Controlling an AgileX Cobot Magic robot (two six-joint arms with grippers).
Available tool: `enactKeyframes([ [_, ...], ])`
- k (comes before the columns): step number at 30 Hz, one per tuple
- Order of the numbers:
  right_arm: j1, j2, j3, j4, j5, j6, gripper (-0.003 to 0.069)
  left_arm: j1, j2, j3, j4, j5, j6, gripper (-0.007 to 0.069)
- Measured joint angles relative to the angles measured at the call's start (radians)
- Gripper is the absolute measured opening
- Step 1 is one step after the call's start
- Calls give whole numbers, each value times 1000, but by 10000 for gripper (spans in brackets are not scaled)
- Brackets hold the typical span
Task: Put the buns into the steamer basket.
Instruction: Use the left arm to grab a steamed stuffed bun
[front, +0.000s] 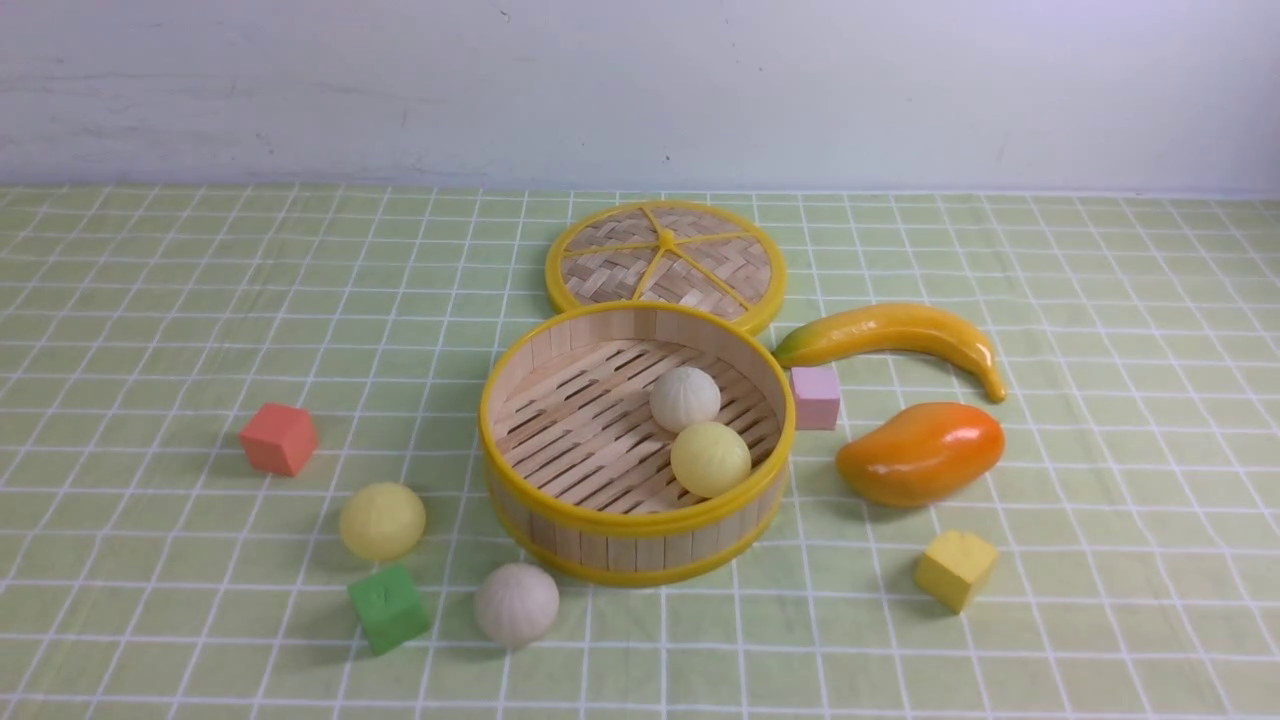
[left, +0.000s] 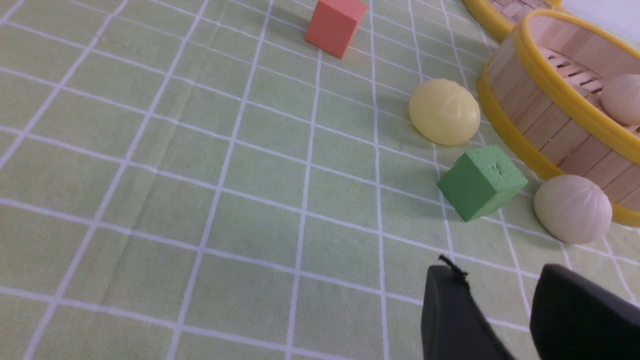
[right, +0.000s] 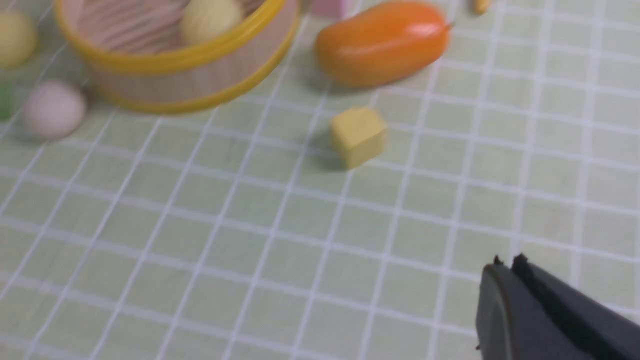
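While one off-white round toy bun (front: 684, 398) and one pale yellow round toy bun (front: 710, 458) lie in the round bamboo steamer basket (front: 620, 548), a second yellow bun (front: 381, 521) and second off-white bun (left: 572, 209) sit on the checked worktop (front: 150, 330) beside its wall. My left jaws hang parted, empty, near them; my right jaws are pressed together, empty. Closing off-centre could roll a bun away, or snag the green foam cube (left: 482, 181) crowding both.

The desk (front: 150, 300) wears a green checked cloth. Nearest the left end effector (left: 500, 274) lie 1 off-white bun (left: 572, 209) and 1 green cube (left: 481, 182), then 1 yellow bun (left: 444, 111) and the steamer basket (left: 540, 117). The red cube (left: 334, 25) is farther off. Nearest the right end effector (right: 505, 262) sits the yellow cube (right: 357, 135), with the mango (right: 382, 42) beyond. The lid (front: 665, 260), banana (front: 900, 335) and pink cube (front: 816, 395) lie farther.
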Motion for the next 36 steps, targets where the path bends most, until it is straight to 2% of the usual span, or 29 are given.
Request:
enactKeyframes([
  [6, -188, -189, 82, -157, -92, 3, -10, 0, 0, 0, 0, 0, 0, 238],
  [12, -303, -377, 304, -166, -205, 4, -10, 0, 0, 0, 0, 0, 0, 238],
  [17, -336, -454, 506, -163, -351, 4, -5, 0, 0, 0, 0, -1, 0, 238],
  [22, -354, -461, 660, -163, -399, 4, -2, 0, 0, 0, 0, -1, 0, 238],
  [25, -355, -462, 673, -170, -467, 4, 0, 0, 0, 0, 0, -1, 0, 238],
  [36, -355, -462, 677, -174, -482, 4, 8, 0, 0, 0, 0, -1, 0, 238],
])
